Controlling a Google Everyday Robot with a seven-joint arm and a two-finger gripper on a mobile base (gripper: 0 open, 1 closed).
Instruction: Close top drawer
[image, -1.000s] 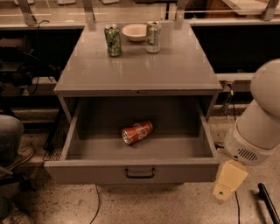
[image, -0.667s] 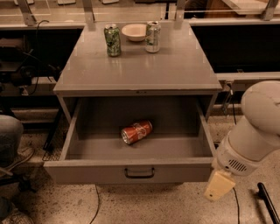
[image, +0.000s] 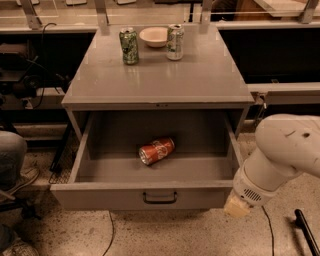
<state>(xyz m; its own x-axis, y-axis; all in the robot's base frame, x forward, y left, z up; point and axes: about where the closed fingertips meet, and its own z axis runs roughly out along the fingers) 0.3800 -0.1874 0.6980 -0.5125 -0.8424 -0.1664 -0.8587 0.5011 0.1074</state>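
I count one wide grey metal top drawer (image: 100, 196), pulled well out of its grey metal cabinet (image: 160, 82); its front panel carries one small dark loop handle (image: 160, 198) at the centre. Inside the drawer lies one red soda can (image: 156, 151) on its side, near the middle of the floor and clear of every wall. Behind the drawer, on the cabinet's flat top, stand two drink cans, a green can (image: 129, 46) and a silver-green can (image: 175, 42), with one pale shallow bowl (image: 154, 36) between them. My one white arm (image: 285, 150) hangs off the drawer's right front corner; the gripper (image: 237, 206), at the arm's cream-coloured end, sits just beside that corner; whether it touches the panel, and how its grip stands, I cannot tell.
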